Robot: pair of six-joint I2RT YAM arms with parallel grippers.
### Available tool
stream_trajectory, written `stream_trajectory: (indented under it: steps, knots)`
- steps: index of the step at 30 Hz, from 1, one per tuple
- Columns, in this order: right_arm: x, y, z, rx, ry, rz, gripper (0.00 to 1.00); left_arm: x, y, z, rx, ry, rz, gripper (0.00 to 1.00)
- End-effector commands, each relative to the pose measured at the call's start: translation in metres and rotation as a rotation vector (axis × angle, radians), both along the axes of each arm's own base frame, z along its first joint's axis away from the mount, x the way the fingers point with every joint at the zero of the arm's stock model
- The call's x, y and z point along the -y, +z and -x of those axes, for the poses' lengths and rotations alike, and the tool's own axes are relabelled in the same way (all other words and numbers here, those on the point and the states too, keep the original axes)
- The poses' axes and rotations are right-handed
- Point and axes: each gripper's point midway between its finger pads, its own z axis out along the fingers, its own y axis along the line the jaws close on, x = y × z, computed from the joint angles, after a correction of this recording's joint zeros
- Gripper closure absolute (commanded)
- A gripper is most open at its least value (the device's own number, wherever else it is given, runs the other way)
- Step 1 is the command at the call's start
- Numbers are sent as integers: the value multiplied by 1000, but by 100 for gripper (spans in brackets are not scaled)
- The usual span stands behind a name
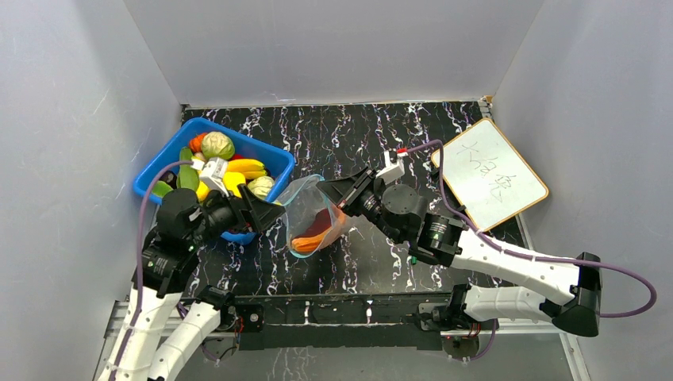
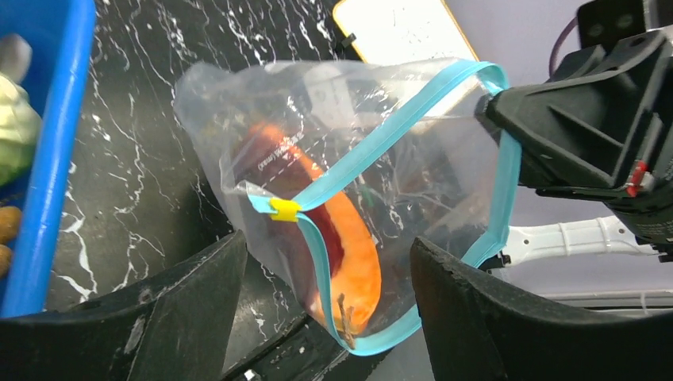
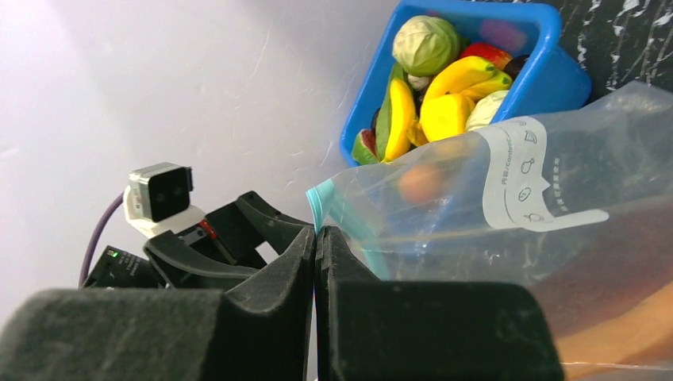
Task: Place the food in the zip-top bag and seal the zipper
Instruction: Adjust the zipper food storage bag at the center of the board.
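Note:
The clear zip-top bag (image 1: 305, 198) hangs above the table between my two grippers. It holds an orange and a dark red food piece (image 2: 361, 262). Its teal zipper (image 2: 381, 143) carries a yellow slider (image 2: 284, 209) partway along. My right gripper (image 3: 316, 238) is shut on the bag's teal edge, and it also shows in the top view (image 1: 327, 190). My left gripper (image 2: 325, 317) is open, its fingers wide on either side of the bag's lower corner without touching it. More food, a cabbage (image 1: 217, 145) and bananas (image 1: 246, 167), lies in the bin.
The blue bin (image 1: 159, 171) of toy food stands at the back left, close behind my left gripper. A whiteboard (image 1: 490, 172) with an orange rim lies at the back right. Grey walls enclose the black marbled table (image 1: 365, 254).

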Motion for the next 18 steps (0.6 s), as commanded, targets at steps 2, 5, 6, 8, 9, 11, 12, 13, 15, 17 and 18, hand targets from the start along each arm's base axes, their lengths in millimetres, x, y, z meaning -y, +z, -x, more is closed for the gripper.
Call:
stream_trajectory:
  steps: [2, 5, 6, 8, 9, 11, 12, 13, 15, 17, 18]
  knots:
    - [7, 37, -9, 32, -65, -88, 100, 21, -14, 2, -72, -87, 106, 29]
    - [6, 32, -9, 20, -67, -99, 100, 25, -28, -3, -94, -93, 117, 33]
    - [6, 31, -10, 17, -68, -99, 100, 26, -32, -4, -100, -99, 116, 34]
    - [5, 29, -11, 13, -71, -92, 100, 26, -41, -7, -118, -99, 104, 35]
    - [4, 29, -11, 11, -70, -91, 100, 26, -47, -8, -129, -94, 93, 36]
    - [2, 29, -11, 11, -63, -91, 100, 24, -56, -11, -144, -81, 70, 37]
    - [1, 29, -11, 10, -59, -91, 100, 23, -60, -13, -148, -75, 62, 38]
    - [-1, 28, -11, 9, -56, -88, 100, 23, -62, -14, -147, -71, 59, 40]
    - [-3, 26, -10, 4, -46, -86, 100, 23, -63, -17, -137, -67, 61, 46]
    - [-3, 23, -9, -1, -42, -82, 100, 24, -59, -20, -124, -66, 63, 53]
    - [-3, 21, -9, -2, -42, -79, 100, 24, -57, -20, -116, -68, 61, 59]
